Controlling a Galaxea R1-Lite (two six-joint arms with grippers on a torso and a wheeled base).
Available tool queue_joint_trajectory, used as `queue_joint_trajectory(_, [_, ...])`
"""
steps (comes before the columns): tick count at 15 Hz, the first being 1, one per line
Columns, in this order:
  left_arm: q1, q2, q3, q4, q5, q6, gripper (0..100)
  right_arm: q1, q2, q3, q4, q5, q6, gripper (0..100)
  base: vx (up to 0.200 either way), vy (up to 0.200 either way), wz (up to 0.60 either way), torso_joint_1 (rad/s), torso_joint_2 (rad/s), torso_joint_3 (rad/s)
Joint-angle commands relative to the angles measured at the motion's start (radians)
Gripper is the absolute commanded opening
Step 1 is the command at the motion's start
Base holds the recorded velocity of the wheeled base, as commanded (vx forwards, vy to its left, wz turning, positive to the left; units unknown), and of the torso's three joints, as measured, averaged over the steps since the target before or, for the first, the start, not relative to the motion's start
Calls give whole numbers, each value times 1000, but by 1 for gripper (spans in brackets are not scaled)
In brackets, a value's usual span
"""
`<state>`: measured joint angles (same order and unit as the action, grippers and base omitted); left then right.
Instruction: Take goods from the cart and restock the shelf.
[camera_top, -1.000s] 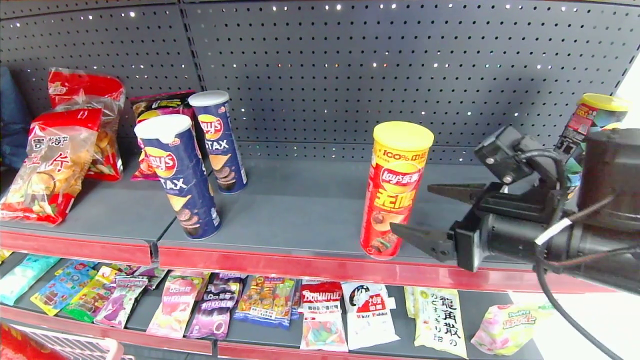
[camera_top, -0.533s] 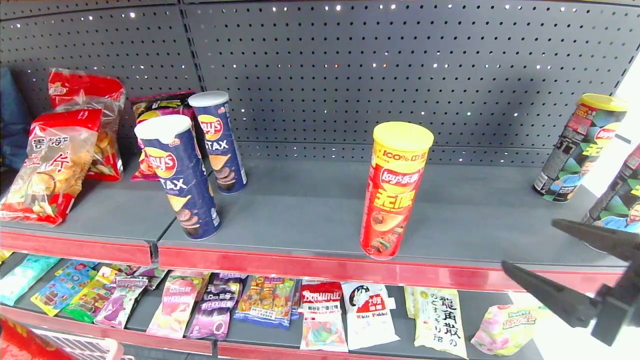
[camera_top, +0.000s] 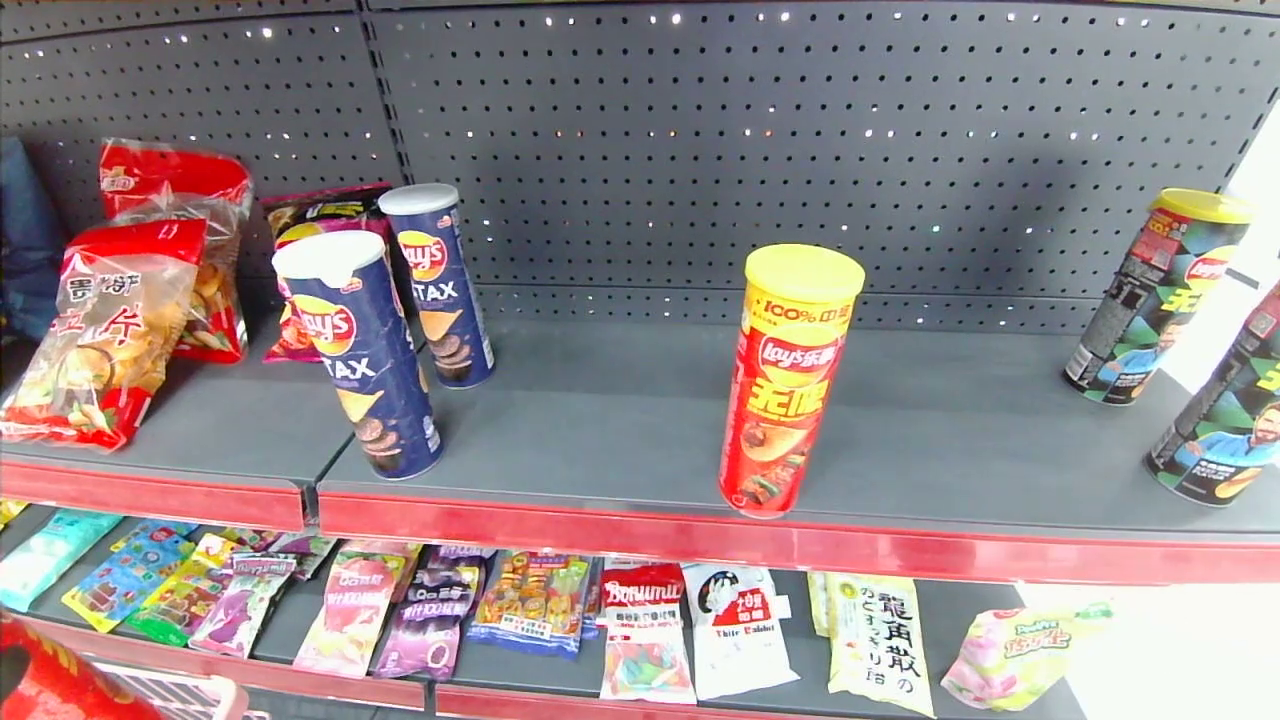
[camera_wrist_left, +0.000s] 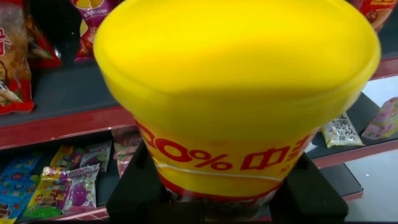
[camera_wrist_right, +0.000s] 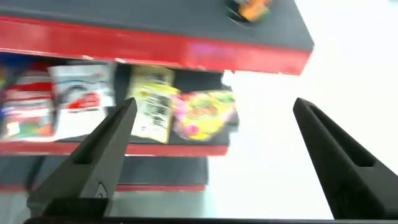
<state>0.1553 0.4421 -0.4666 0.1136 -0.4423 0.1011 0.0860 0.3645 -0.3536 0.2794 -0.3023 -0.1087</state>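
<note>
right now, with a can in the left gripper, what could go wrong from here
1. The red can on the top shelf stands right at the front lip. A nudge while setting the held can beside it could tip it off.
2. The held can hides much of the shelf from the left wrist camera, so the left gripper may misjudge the shelf edge.

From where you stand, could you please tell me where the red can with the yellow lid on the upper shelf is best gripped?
I'd grip the red can around its mid-body, coming in from the front. It stands upright at the shelf edge with bare space on both sides, so jaws fit either side; the pegboard blocks the back.
</note>
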Motion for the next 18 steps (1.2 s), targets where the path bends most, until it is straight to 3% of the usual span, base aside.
queue_joint_trajectory(1, [1, -2, -1, -3, -9, 0, 0, -74, -202, 93, 11, 88, -3, 100, 0, 0, 0, 0, 0, 0])
queue_joint_trajectory(2, [0, -2, -1, -9, -10, 0, 0, -46, -295, 139, 6, 215, -3, 100, 0, 0, 0, 0, 0, 0])
queue_joint_trajectory(5, [0, -2, 2, -12, -44, 0, 0, -64, -315, 323, -281, 322, 1, 100, 0, 0, 0, 0, 0, 0])
queue_joint_trajectory(6, [0, -8, 5, -12, -62, 0, 0, -74, -340, 331, -285, 367, 15, 100, 0, 0, 0, 0, 0, 0])
queue_joint_trajectory(9, [1, -8, 11, -11, -58, -1, 0, -83, -364, 331, -282, 361, 116, 100, 0, 0, 0, 0, 0, 0])
queue_joint_trajectory(14, [1, -14, 9, -9, -55, -1, 0, -83, -364, 331, -284, 361, 110, 100, 0, 0, 0, 0, 0, 0])
queue_joint_trajectory(18, [1, -14, 8, -11, -55, -1, 0, -83, -364, 331, -284, 361, 115, 100, 0, 0, -600, 5, -1, 6])
